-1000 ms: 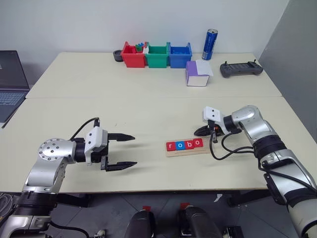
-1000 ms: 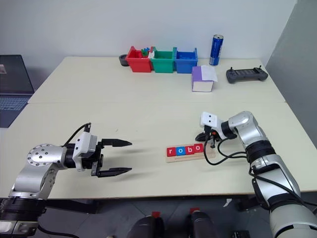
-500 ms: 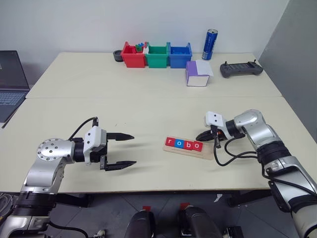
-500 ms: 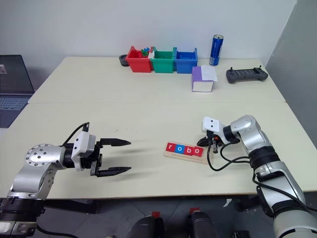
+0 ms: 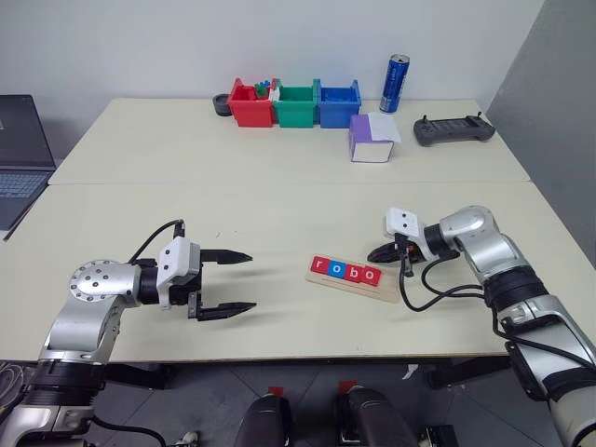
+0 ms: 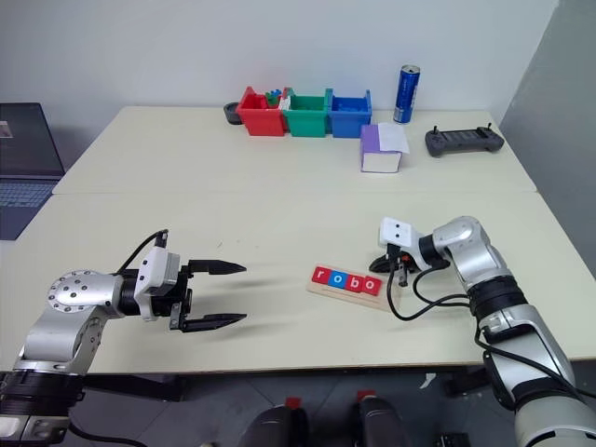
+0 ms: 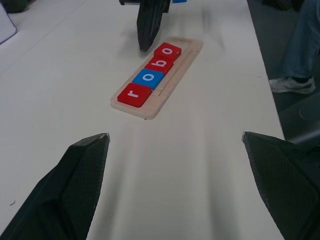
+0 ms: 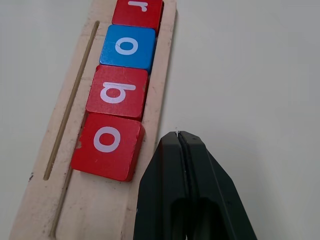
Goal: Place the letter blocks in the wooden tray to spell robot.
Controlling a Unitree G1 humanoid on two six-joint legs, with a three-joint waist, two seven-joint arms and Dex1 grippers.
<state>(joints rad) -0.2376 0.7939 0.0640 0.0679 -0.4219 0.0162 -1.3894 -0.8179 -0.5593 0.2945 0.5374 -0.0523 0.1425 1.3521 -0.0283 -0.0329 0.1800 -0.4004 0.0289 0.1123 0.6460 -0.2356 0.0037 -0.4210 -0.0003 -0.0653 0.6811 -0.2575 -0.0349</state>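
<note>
Four square letter blocks (image 5: 345, 271), red, blue, red, red, spell "robo" in the long pale wooden tray (image 5: 386, 288) near the table's (image 5: 279, 200) front edge. The right gripper (image 8: 178, 137), closed and empty, sits beside the last "o"; the left gripper (image 5: 240, 280) gapes wide, holding nothing.

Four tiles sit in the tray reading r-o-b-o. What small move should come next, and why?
Probably lift the shut right pincer away from the wooden tray and go looking for the t. The letter blocks stop at the second o, the slot after it is bare, and no t tile is visible on the table.
</note>
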